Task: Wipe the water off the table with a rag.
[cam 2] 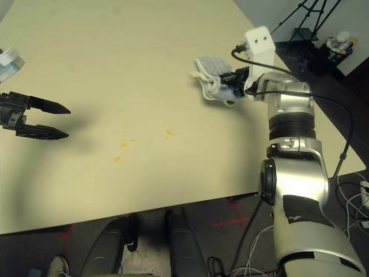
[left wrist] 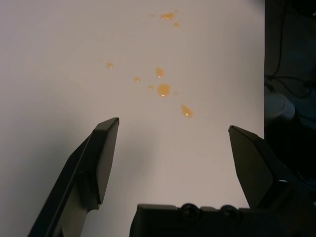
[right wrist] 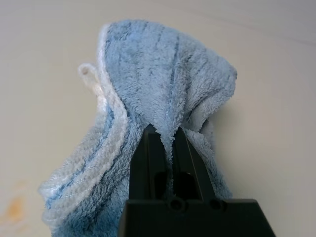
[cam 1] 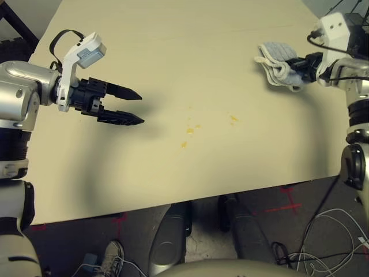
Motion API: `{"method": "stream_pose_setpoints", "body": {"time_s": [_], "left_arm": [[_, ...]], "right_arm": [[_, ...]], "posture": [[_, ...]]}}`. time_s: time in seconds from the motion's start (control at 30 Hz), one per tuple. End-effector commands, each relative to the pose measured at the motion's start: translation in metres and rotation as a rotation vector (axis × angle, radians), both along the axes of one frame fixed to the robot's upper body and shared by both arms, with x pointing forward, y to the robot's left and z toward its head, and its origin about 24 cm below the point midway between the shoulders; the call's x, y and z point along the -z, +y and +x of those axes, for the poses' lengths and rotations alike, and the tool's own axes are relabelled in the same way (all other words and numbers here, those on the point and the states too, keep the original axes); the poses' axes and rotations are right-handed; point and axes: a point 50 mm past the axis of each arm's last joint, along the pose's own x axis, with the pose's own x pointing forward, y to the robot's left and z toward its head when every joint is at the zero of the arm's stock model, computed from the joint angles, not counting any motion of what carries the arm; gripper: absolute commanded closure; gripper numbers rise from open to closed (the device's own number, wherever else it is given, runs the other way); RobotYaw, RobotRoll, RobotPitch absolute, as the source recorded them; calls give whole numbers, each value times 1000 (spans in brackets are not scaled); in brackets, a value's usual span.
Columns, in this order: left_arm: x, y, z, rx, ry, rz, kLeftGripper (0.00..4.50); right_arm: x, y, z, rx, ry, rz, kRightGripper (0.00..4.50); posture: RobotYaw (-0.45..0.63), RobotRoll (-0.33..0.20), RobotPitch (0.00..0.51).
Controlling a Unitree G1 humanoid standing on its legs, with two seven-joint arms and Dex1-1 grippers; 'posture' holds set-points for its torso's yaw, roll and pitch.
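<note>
A light blue-grey rag with whitish edging hangs bunched at the far right of the pale beige table. My right gripper is shut on the rag, pinching a fold between its two fingers. Small yellowish water droplets lie scattered near the table's middle, with another speck further right. My left gripper hovers open over the table's left side, its fingers spread wide with nothing between them. From the left wrist, the droplets lie beyond the fingertips.
The table's front edge runs well below the droplets. Under it are dark floor, red tape marks and loose white cables. A tripod stands on the floor past the table's right edge.
</note>
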Motion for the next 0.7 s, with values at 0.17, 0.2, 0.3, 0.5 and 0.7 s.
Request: {"method": "stream_pose_setpoints", "body": {"time_s": [0.17,0.2,0.3,0.5,0.7], "left_arm": [[-1,-2,4,17,-1,15,0],[-1,-2,5,18,-1,15,0],[-1,-3,6,23,-2,15,0],[-3,-5,9,27,-5,10,0],[-3,-6,9,30,-5,3,0]], "right_arm": [[36,63,-53,-202,162,-5,4470],[40,69,-58,-215,178,1,4470],[51,77,-64,-228,204,-11,4470],[72,89,-54,-220,199,-80,4470],[87,95,-45,-250,134,-236,4470]], "posture": [[169,0,262],[169,0,262],[163,0,265],[166,0,268],[176,0,272]]}}
